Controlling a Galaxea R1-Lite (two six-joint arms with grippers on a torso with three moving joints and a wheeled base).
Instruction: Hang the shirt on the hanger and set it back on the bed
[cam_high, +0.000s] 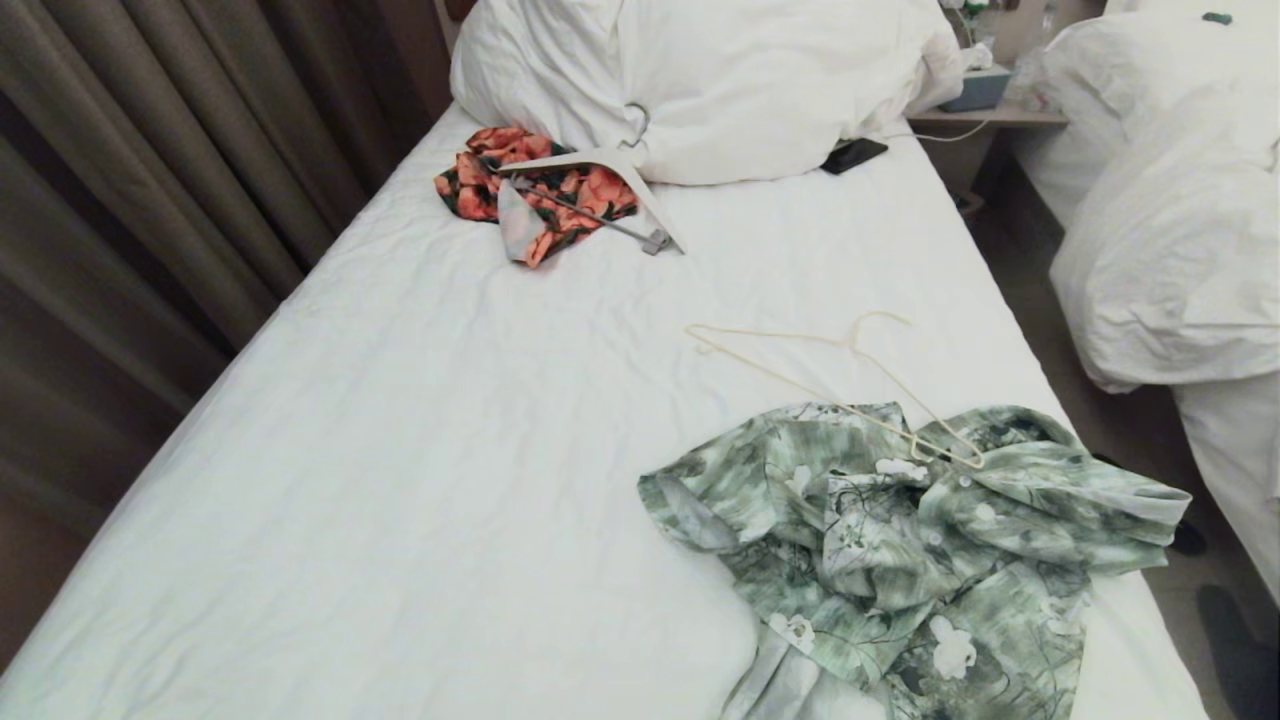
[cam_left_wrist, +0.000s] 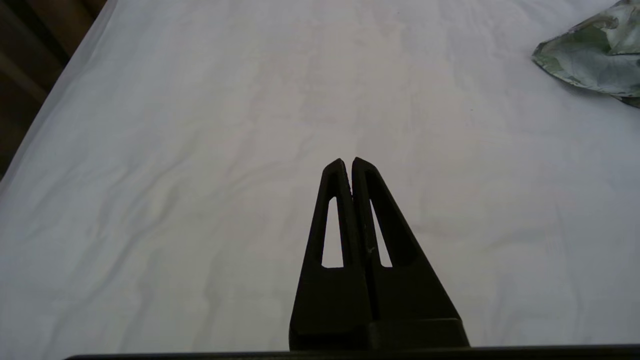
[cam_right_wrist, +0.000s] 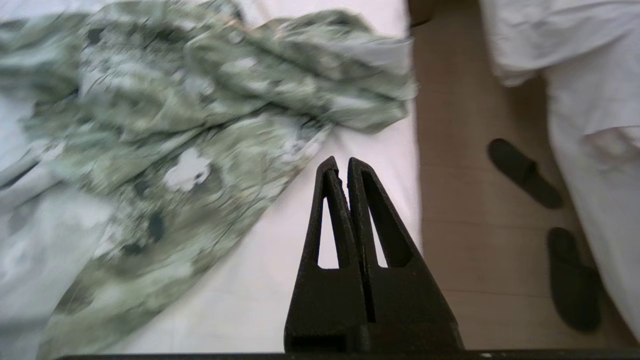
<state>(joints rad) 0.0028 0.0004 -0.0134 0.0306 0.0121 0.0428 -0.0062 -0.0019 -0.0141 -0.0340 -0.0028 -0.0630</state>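
The green leafy shirt (cam_high: 920, 540) lies crumpled on the near right part of the bed (cam_high: 420, 430). The thin cream hanger (cam_high: 840, 385) lies flat just beyond it, one shoulder tip resting on the shirt's collar area. Neither arm shows in the head view. My left gripper (cam_left_wrist: 347, 161) is shut and empty above bare sheet, with a shirt corner (cam_left_wrist: 595, 55) far off to one side. My right gripper (cam_right_wrist: 338, 161) is shut and empty over the bed's right edge, beside the shirt (cam_right_wrist: 165, 125).
An orange-and-black garment (cam_high: 530, 190) and a thick white clip hanger (cam_high: 620, 185) lie near the pillows (cam_high: 720, 80). A dark phone (cam_high: 853, 155) sits by the pillow. A second bed (cam_high: 1170, 220) stands at the right. Dark slippers (cam_right_wrist: 525, 172) lie on the floor between.
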